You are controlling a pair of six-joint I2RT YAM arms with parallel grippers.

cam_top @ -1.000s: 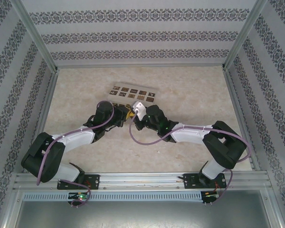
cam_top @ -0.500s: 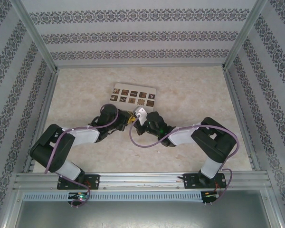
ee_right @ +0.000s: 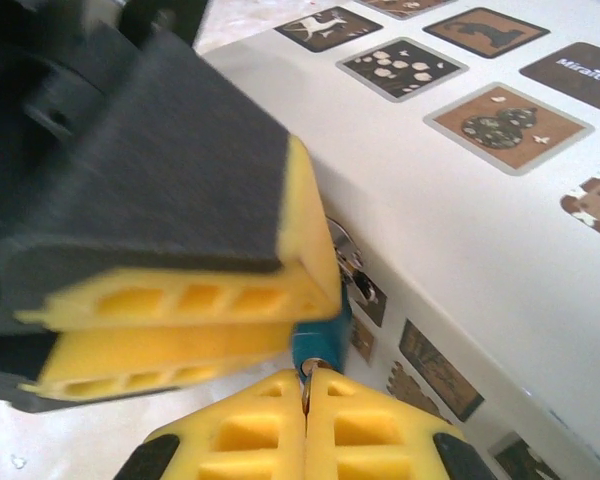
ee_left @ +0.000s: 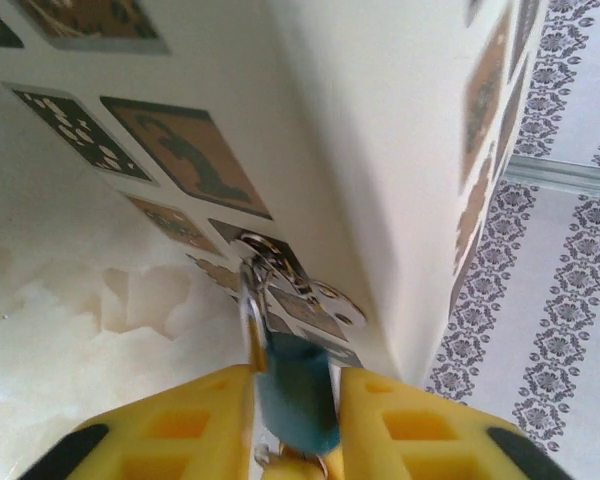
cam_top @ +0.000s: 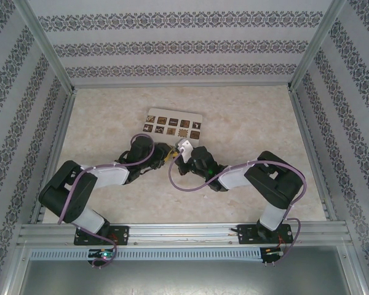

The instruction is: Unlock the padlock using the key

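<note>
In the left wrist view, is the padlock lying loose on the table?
No: the padlock hangs by its shackle from the silver hasp on the box.

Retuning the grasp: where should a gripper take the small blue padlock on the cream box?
Probably pinch the small blue padlock across its body, approaching from the end away from the cream box: its thin silver shackle is threaded through the metal hasp, so only the body sticks out.

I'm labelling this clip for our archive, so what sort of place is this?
Probably a purpose-built robot test booth, not a home: wallpapered panels in a metal frame enclose a marble-look tabletop.
</note>
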